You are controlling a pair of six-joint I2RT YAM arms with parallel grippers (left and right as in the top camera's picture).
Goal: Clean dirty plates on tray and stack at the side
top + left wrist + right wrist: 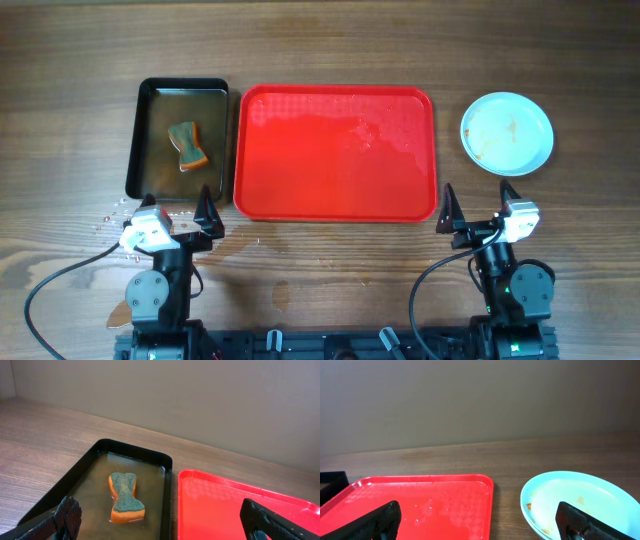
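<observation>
The red tray (335, 153) lies in the middle of the table with no plates on it; it is wet in places. It also shows in the left wrist view (235, 510) and the right wrist view (420, 505). Pale blue plates (507, 132) with faint brownish smears sit as a stack on the wood to the right of the tray, also in the right wrist view (580, 502). How many plates are stacked I cannot tell. My left gripper (180, 215) is open and empty near the front edge, left of the tray. My right gripper (482, 210) is open and empty in front of the plates.
A black pan (180, 137) of brownish water stands left of the tray, with an orange and green sponge (187, 146) lying in it; the sponge also shows in the left wrist view (125, 497). Water drops lie on the wood by the left gripper.
</observation>
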